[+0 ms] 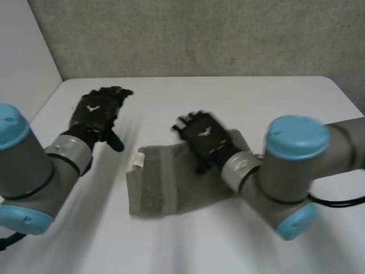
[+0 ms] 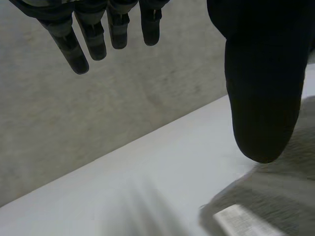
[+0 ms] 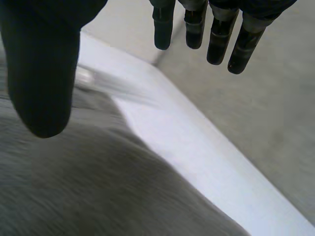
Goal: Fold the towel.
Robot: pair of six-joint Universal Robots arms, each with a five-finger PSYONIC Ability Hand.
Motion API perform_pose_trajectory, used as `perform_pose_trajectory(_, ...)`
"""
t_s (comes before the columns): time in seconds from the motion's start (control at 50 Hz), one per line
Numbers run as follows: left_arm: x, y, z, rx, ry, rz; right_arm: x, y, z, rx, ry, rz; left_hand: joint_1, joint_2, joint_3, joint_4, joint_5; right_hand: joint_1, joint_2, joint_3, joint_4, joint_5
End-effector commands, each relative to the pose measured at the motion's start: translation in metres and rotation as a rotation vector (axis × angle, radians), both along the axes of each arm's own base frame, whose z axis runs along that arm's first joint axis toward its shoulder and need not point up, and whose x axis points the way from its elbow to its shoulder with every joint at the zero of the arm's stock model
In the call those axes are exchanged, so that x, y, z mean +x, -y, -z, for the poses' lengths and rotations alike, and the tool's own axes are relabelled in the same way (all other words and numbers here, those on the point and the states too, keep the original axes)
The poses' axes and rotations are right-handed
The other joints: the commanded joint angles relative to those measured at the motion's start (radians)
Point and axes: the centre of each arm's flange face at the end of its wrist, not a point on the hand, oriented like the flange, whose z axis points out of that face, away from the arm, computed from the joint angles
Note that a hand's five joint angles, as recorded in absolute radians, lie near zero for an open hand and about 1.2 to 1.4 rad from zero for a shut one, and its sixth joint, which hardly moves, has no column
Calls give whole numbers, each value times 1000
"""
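While 1 towel (image 1: pixel 165 188) rests, 2 robot hands gape: left (image 1: pixel 96 114), right (image 1: pixel 206 140).

A white table (image 1: pixel 228 97) stands against a grey speckled wall (image 1: pixel 199 34), white panel (image 1: pixel 23 51) at left.

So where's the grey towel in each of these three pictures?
Head view: towel lies mid-table, partly beneath the right hand.
Left wrist view: towel beside the thumb of the left hand, white label showing.
Right wrist view: towel under the palm and thumb.
Shared landmark: far edge of the white table against the grey wall.
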Motion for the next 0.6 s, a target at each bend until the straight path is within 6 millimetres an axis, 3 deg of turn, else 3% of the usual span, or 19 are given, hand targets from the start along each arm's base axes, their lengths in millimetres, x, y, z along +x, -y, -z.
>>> perform_pose_trajectory(0.02,-33,-20,15,36,17,102,-55,22,-5,71,6,182,25,33,30,31,-5,-32,-53,-39,-58,-78)
perform_pose_trajectory(0.12,-44,-29,50,136,98,85,-92,22,23,182,-55,267,28,36,33,34,-2,-2,-22,-8,-27,-48)
perform_pose_trajectory(0.2,-48,-36,66,164,183,73,-104,22,34,207,-81,295,25,33,30,31,-5,99,78,92,73,53)
perform_pose_trajectory(0.28,-48,-41,82,159,291,56,-118,27,53,208,-144,323,19,27,24,25,-11,421,400,414,395,375)
perform_pose_trajectory(0.38,-48,-43,82,155,305,56,-122,33,68,205,-191,327,16,24,21,22,-14,749,728,742,723,703)
perform_pose_trajectory(0.4,-48,-43,82,155,305,56,-122,33,68,205,-191,327,16,24,21,22,-14,750,729,744,724,704)
perform_pose_trajectory(0.44,-48,-46,79,150,304,58,-123,38,65,175,-193,337,13,21,18,20,-17,1188,1167,1181,1162,1142)
perform_pose_trajectory(0.52,-50,-50,67,126,289,65,-120,46,51,118,-159,343,10,18,15,17,-20,1190,1169,1183,1164,1144)
perform_pose_trajectory(0.6,-47,-53,42,74,250,57,-114,56,18,0,-119,346,7,15,12,14,-23,1190,1169,1183,1164,1144)
